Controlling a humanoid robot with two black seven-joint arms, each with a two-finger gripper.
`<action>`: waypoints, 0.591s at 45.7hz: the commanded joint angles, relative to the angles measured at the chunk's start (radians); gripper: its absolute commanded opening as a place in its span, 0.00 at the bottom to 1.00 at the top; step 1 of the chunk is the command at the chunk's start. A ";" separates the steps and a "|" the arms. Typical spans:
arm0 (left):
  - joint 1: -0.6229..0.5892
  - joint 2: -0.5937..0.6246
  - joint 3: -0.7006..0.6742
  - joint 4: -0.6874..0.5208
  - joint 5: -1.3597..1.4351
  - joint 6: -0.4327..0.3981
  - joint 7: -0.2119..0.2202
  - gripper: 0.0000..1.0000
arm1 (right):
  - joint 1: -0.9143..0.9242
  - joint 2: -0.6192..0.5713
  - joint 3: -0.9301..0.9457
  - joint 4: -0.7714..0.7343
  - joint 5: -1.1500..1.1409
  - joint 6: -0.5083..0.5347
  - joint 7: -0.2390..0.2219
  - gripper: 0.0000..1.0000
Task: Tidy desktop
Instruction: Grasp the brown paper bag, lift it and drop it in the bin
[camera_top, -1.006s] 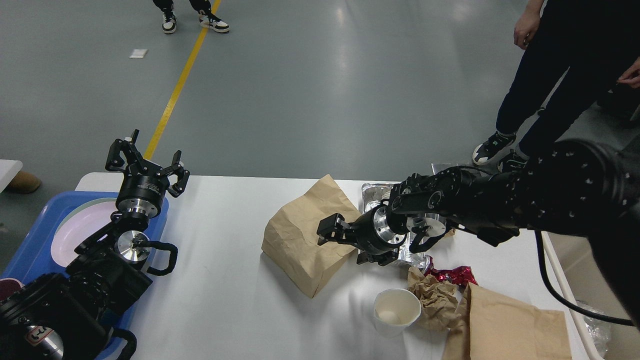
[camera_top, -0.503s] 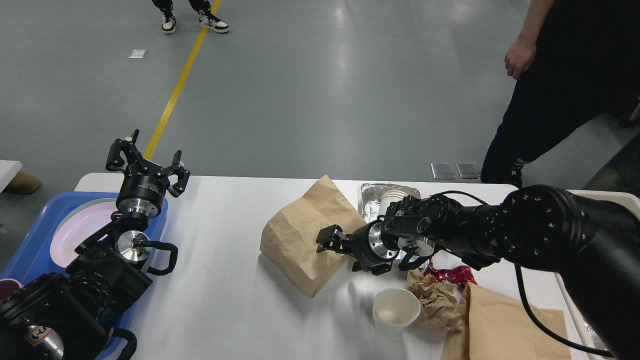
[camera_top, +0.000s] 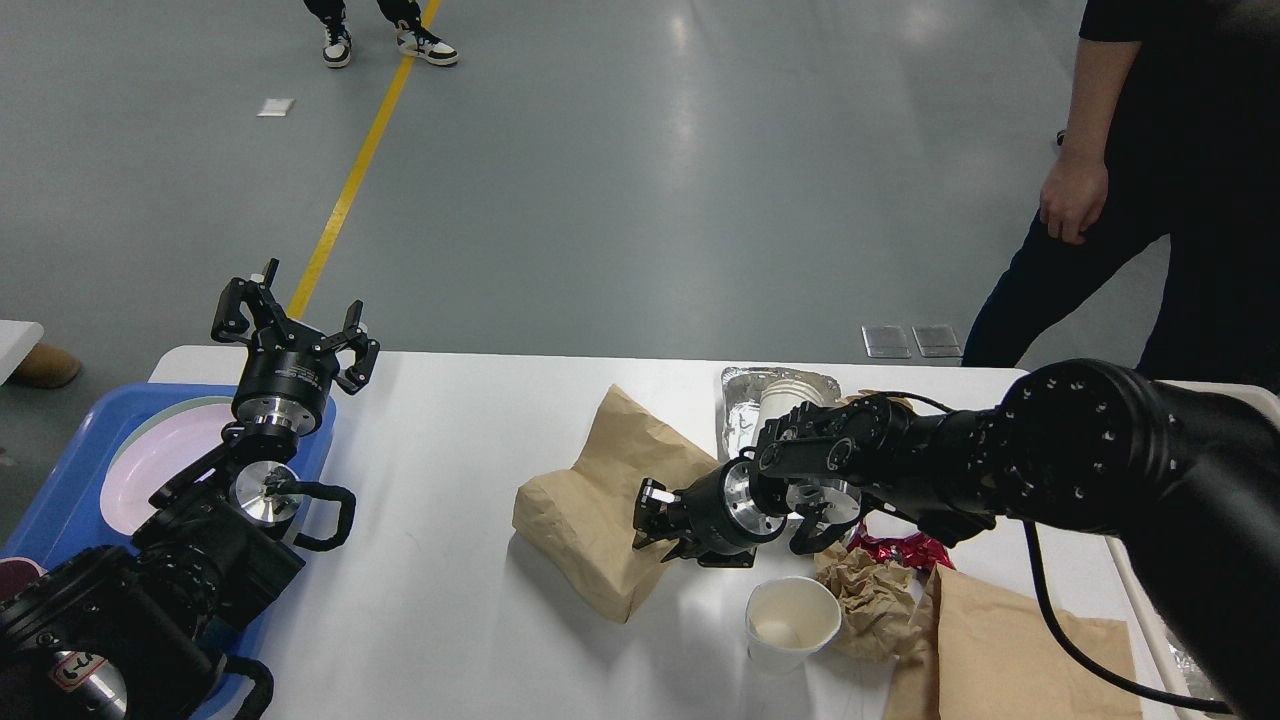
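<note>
Right gripper (camera_top: 655, 518): pinching the brown paper bag (camera_top: 600, 510), it seems.
Left gripper (camera_top: 292, 327): fingers spread, empty.
Bag: light, soft, crumples; hold its edge.

No readable text, labels, brands or numbers anywhere, only blurred white marks, too small to make out, on a black arm segment (camera_top: 75, 672) at lower left

Head-high, forward-down over desktop (camera_top: 460, 560)
</note>
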 joint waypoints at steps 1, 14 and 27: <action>0.000 0.000 0.000 0.000 0.000 0.000 0.000 0.97 | 0.045 -0.043 0.011 0.054 0.000 0.001 0.000 0.00; 0.000 0.000 0.000 0.000 0.000 0.000 0.000 0.96 | 0.232 -0.175 0.036 0.219 0.000 0.054 0.000 0.00; 0.000 0.000 0.000 0.000 0.000 0.000 0.000 0.96 | 0.463 -0.459 0.087 0.273 -0.001 0.270 0.000 0.00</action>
